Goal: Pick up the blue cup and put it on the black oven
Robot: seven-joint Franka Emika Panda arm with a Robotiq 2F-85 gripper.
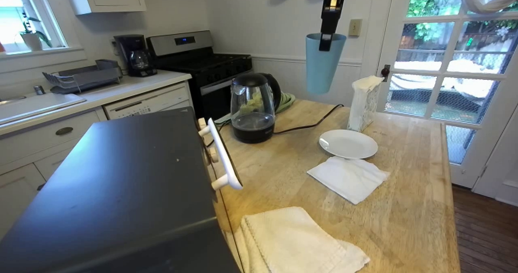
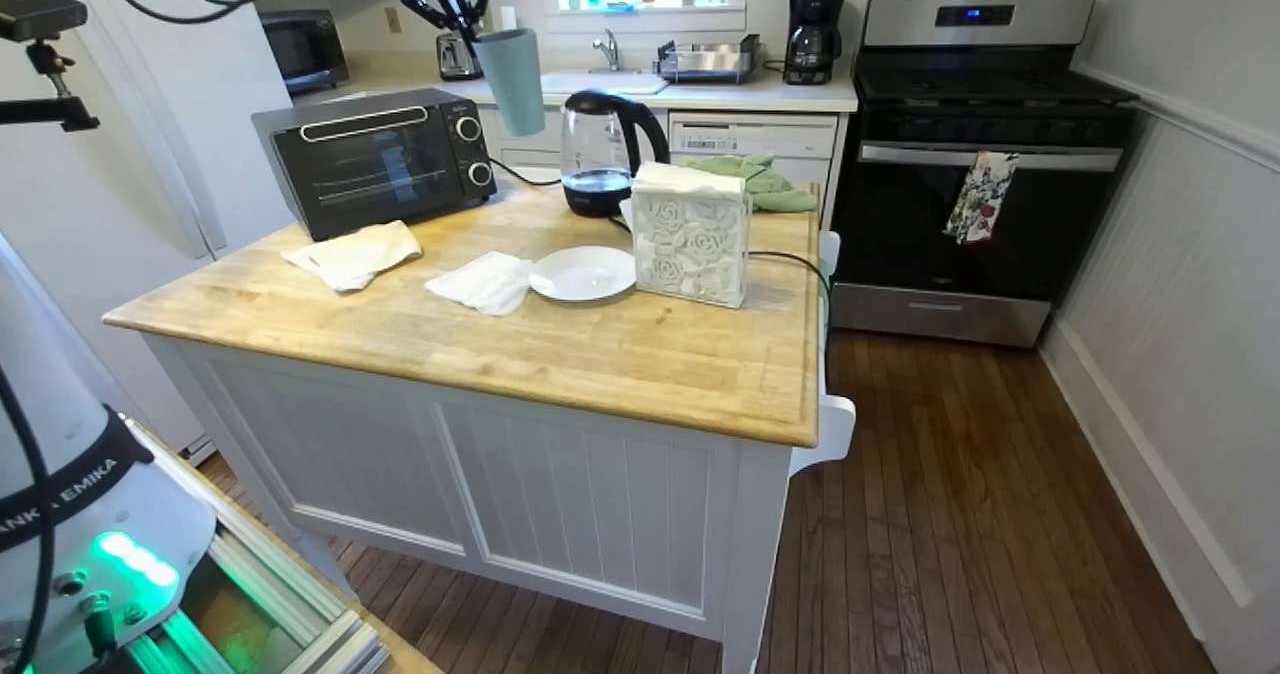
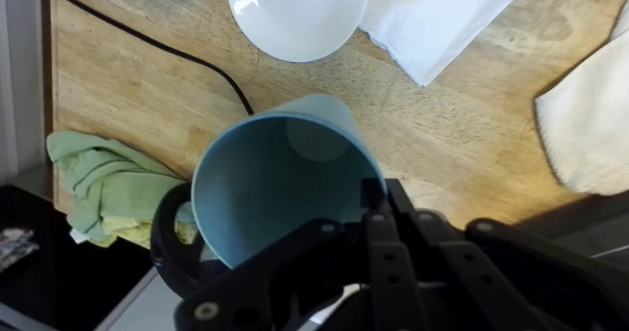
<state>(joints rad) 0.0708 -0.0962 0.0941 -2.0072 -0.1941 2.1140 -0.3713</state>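
The blue cup hangs in the air above the wooden counter in both exterior views, slightly tilted. My gripper is shut on the cup's rim, one finger inside and one outside, as the wrist view shows. The cup faces the wrist camera with its open mouth and looks empty. The black oven is a boxy toaster oven with a flat dark top. In an exterior view the oven stands at the counter's back left, with the cup to the right of its top and apart from it.
A glass kettle with a black handle and cord stands next to the oven. A white plate, a napkin, a napkin holder, a folded cream cloth and a green towel lie or stand on the counter.
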